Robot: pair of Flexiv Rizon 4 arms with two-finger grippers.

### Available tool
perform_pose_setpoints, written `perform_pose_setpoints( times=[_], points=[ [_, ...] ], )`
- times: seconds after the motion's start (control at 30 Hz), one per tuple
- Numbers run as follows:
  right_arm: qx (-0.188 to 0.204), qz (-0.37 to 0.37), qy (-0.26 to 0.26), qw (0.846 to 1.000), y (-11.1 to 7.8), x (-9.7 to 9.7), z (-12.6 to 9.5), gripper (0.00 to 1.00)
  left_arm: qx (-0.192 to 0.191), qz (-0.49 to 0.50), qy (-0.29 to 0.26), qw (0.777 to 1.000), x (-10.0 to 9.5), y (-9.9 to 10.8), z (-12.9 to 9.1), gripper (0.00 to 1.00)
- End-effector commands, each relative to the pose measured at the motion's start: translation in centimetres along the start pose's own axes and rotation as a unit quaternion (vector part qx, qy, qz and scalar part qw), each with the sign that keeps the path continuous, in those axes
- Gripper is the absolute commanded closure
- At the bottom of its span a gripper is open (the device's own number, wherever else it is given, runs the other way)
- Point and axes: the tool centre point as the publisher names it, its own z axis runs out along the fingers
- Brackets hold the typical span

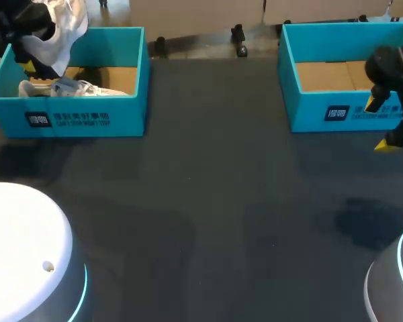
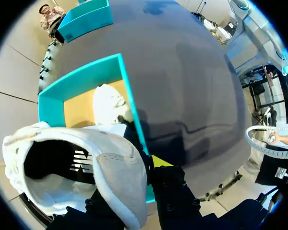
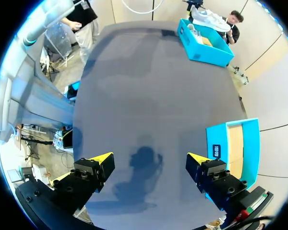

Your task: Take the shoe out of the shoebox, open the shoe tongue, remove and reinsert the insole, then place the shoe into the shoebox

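Shoe [image 1: 64, 23] hangs above the left shoebox [image 1: 87, 115], pinched by the left gripper [image 1: 33, 62]; right gripper [image 1: 383, 124] sits far across from that box. Left wrist: fingers [image 2: 161, 162] clamp the shoe's collar over the box. Right wrist: fingers [image 3: 101, 160] spread wide, empty.

Light is even and fairly bright, from overhead as far as I can read it. A soft-edged shadow lies on the dark table [image 3: 134, 72] directly under my right gripper [image 3: 149, 158], between its spread fingers. The white shoe [image 2: 117, 165] clamped in my left gripper [image 2: 146, 165] is lit bright outside and dark inside, with a pale sheen on the table ahead
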Motion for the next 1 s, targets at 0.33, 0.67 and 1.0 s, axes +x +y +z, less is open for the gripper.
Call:
perform_pose_setpoints(
  times=[0.33, 0.67, 1.0],
  points=[
    [0.001, 0.000, 0.002, 1.000, 0.1, -0.1, 0.0, 0.00, -0.032, 0.045, 0.010, 0.998, -4.1, 3.1, 0.6, 1.00],
    [0.001, 0.000, 0.002, 1.000, 0.1, -0.1, 0.0, 0.00, -0.055, 0.088, 0.006, 0.995, -5.4, 5.5, 0.9, 1.00],
    [0.001, 0.000, 0.002, 1.000, 0.1, -0.1, 0.0, 0.00, -0.073, 0.096, 0.005, 0.993, -5.4, 5.5, 0.8, 1.00]
  ],
)
